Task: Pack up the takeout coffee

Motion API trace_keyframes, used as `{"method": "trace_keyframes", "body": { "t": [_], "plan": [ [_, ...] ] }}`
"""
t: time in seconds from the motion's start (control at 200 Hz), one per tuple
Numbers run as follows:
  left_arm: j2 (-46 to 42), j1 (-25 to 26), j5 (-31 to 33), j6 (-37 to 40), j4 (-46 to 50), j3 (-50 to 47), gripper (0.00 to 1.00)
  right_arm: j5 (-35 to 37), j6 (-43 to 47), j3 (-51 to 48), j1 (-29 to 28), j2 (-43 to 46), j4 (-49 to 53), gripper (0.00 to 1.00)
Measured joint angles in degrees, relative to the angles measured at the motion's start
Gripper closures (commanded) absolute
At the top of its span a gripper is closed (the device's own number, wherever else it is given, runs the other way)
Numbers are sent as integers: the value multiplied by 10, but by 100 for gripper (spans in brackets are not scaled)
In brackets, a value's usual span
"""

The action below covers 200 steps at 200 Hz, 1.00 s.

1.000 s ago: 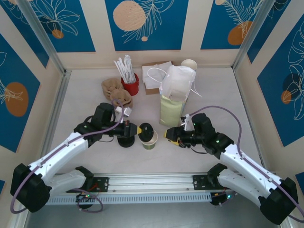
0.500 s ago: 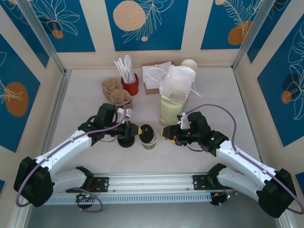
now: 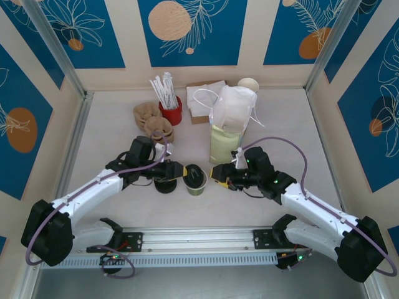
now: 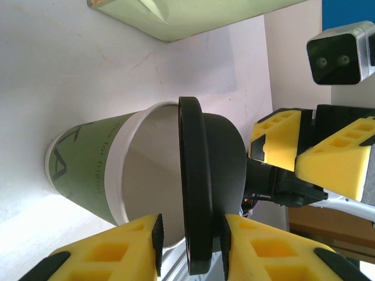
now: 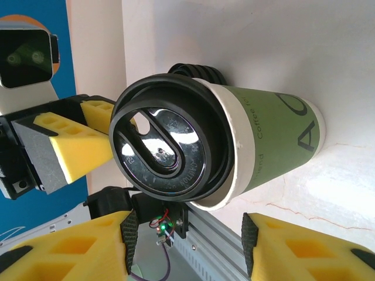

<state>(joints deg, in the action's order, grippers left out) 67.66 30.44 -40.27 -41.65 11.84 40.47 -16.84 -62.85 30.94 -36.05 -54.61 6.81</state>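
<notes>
On the pale table (image 3: 112,124), an olive paper cup (image 5: 263,146) reads "Coffee for". My left pincer (image 4: 190,240) opens around its round black plastic lid (image 4: 202,170); my right pincer (image 5: 186,234) gapes open.

Top external — high, from the near side, looking down over the whole table (image 3: 112,118). Wrist views close in, low, facing each other; all three share the takeout coffee (image 3: 195,182).

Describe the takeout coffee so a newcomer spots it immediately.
Find the tall pale-green paper bag mid-table. Just in front, between the left gripper and right gripper, stands a short olive-green cup. Unlike the red cup behind, it bears a tilted black lid.
</notes>
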Motion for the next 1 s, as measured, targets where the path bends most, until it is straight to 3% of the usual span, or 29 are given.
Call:
{"method": "trace_keyframes", "body": {
  "t": [1.0],
  "plan": [
    [12,-2,3,2,-3,-21,65,12,-2,0,-22,-46,-10,46]
  ]
}}
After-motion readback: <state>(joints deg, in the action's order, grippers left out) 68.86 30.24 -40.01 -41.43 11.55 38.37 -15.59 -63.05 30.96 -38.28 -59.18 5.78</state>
